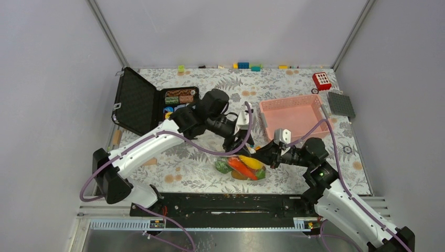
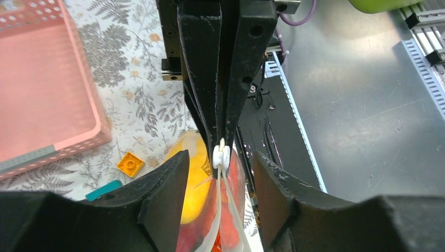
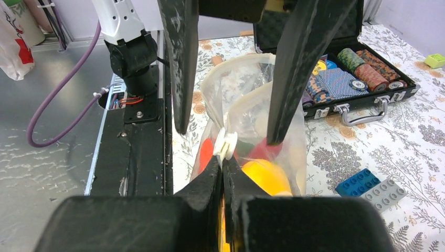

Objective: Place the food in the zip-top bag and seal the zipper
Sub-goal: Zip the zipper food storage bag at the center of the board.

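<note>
Two grippers meet at the zip-top bag point(image 1: 242, 167) on the desk point(image 1: 294, 88): right gripper point(image 3: 223, 170) jaws clamp the zipper point(image 3: 225, 142); left gripper point(image 2: 219, 176) jaws stand half open astride it, food point(image 3: 264, 176) inside.

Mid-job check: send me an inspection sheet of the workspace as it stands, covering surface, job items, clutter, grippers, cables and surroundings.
Surface: floral-patterned table, lying flat.
Job's things: food is inside the zip-top bag; zipper is pinched at one end, and the mouth beyond it gapes.
Clutter: black case standing open, pink basket, bricks along the far edge, grey baseplate.
Grippers: right gripper is shut on the zipper; left gripper is open, straddling the bag's mouth.
Cables: purple cables loop along both arms, one dipping close to the bag.
Surroundings: grey enclosure walls; a metal surface, a pot and a white plastic bag with red print beyond the table.
</note>
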